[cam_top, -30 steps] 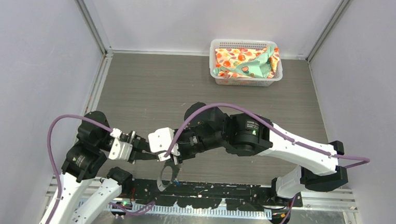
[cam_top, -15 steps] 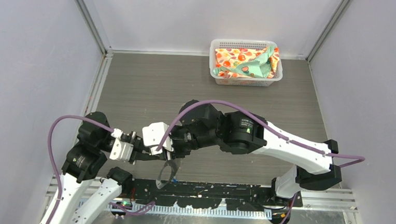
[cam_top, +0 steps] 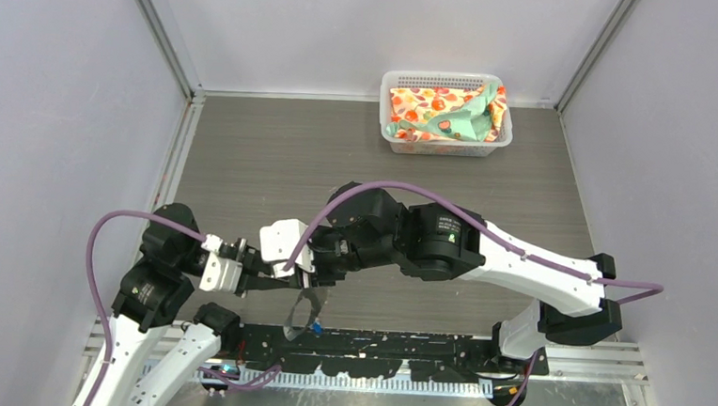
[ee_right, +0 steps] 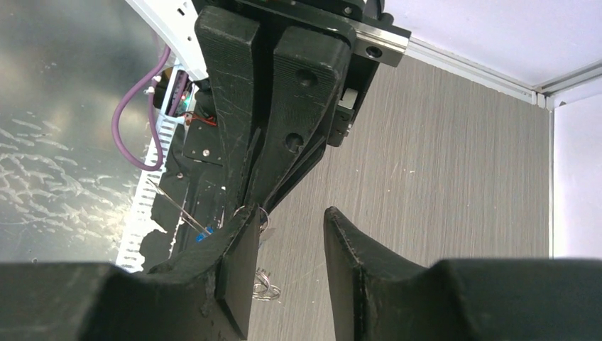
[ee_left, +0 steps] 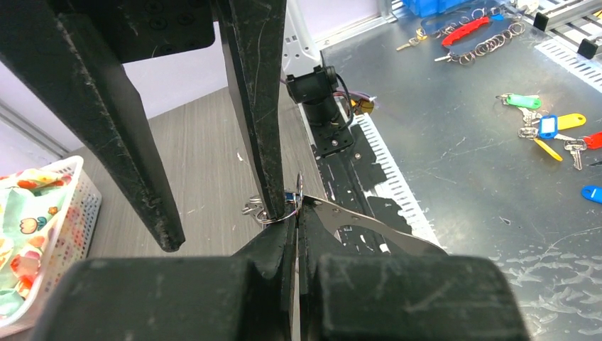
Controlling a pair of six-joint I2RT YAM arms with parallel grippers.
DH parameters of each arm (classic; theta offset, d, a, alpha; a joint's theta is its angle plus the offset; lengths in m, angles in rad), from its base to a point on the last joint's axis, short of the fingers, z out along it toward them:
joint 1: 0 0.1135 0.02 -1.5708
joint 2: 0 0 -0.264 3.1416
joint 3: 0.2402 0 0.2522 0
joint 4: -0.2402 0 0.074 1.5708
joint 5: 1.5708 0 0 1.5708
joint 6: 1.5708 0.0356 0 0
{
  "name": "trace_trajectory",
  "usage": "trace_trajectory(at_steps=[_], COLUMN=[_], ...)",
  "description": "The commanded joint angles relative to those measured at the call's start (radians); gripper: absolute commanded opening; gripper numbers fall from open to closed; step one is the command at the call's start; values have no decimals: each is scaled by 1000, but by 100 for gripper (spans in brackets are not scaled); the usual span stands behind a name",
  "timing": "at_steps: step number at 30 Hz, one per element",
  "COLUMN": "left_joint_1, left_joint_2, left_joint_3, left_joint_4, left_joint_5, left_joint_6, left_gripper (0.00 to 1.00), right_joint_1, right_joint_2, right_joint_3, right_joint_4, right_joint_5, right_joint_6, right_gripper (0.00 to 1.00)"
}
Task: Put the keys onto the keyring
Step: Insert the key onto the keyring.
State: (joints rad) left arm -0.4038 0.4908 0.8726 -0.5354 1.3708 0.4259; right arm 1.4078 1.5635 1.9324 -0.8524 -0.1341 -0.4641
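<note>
Hanging edge-on, large thin silvery-grey wire keyring (ee_left: 355, 224) clamped by left gripper (ee_left: 297, 217) jaws; right gripper (ee_right: 287, 220) jaws held apart alongside.

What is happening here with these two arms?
The left claw is shut on the thin silvery wire keyring, holding it by the near edge of the grey table. The right claw stands open beside the left one's tips, holding nothing. A tiny blue key head shows at the ring; whether it is threaded, I cannot tell.
</note>
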Motion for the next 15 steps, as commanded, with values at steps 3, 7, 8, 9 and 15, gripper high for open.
trace_trajectory(at_steps=[3,7,8,9,15], left_joint_1=[-10,-10,-10,-10,-10], left_joint_2=[-27,-26,-26,-26,-28], left_joint_3=[25,26,26,26,31], left_joint_4=[84,84,83,84,84], left_joint_5=[60,64,66,65,66], left_joint_6=[15,13,14,15,13], left_gripper=[0,0,0,0,0], right_joint_1=[-12,-16,-18,-20,-29], right_joint_2=[-3,-35,-34,-32,-20], right_joint_3=[-7,-19,-10,1,33], right_joint_4=[20,9,-5,-17,-44], right_joint_5=[114,51,28,16,-1], right_joint_6=[11,11,11,15,27], right_gripper=[49,57,58,58,59])
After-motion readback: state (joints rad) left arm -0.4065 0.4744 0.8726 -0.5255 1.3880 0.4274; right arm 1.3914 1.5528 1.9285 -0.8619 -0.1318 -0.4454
